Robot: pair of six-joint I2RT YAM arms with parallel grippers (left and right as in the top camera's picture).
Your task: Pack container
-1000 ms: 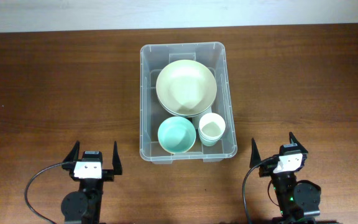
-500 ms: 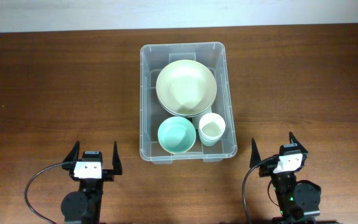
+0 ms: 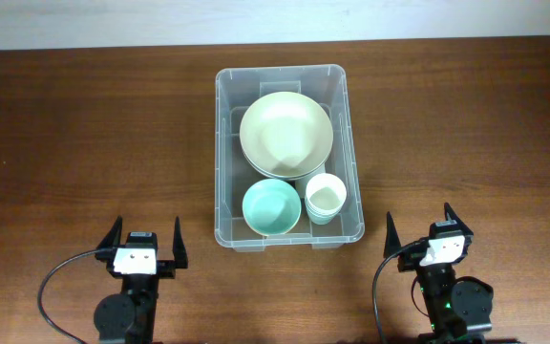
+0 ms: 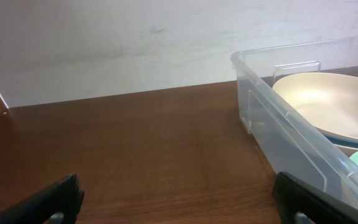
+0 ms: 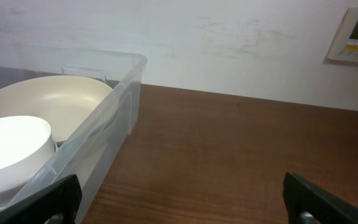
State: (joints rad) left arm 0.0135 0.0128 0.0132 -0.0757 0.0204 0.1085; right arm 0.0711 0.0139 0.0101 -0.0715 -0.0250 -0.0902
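My left hand (image 3: 147, 224) and right hand (image 3: 419, 214) sit released and empty at the near edge of the counter (image 3: 84, 124). The container (image 3: 225, 172) stands ahead, between them, apart from both. It holds a cream bowl (image 3: 285, 134), a teal bowl (image 3: 272, 207) and a white cup (image 3: 325, 196).

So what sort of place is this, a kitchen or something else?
Probably an indoor lab or test room rather than a kitchen. There is a dark brown wooden table against a plain white wall, a small white wall control panel, and a large clear plastic container set out squarely.
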